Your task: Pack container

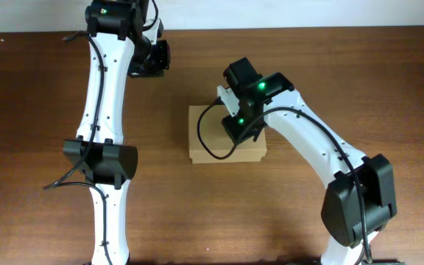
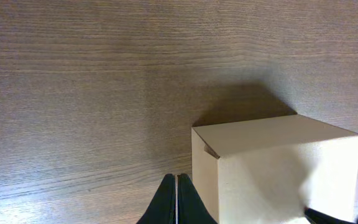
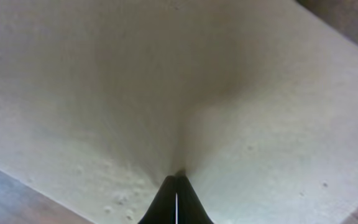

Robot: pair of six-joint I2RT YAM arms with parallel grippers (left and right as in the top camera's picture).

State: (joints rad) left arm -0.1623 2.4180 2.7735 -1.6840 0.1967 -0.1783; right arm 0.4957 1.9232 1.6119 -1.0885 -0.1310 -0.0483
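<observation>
**Overhead view.** The container (image 1: 216,132) stood closed near the middle of the wooden table (image 1: 35,88). The left arm ran from the near edge straight up the left side, bent at a dark elbow joint, and ended at the far edge. There the left gripper (image 1: 159,56) pointed toward the centre, well apart from the container. The right arm rose from the near right corner and reached diagonally up and left. Its wrist was folded down over the right half of the container's top, with the right gripper (image 1: 243,132) mostly hidden beneath the camera housing. The state of neither set of fingers could be read from this view.

**Left wrist view.** The left gripper (image 2: 177,179) had its two dark fingers pressed together, with only a hairline seam between them and nothing held. The container (image 2: 272,168) sat on the table (image 2: 73,93) just ahead and to the right, one corner turned toward the camera and clear of the fingertips.

**Right wrist view.** The right gripper (image 3: 176,179) was likewise drawn together and empty. Its tips pointed steeply down onto the pale cardboard top of the container (image 3: 166,81), which filled nearly the whole frame. Whether they touched it could not be confirmed.
</observation>
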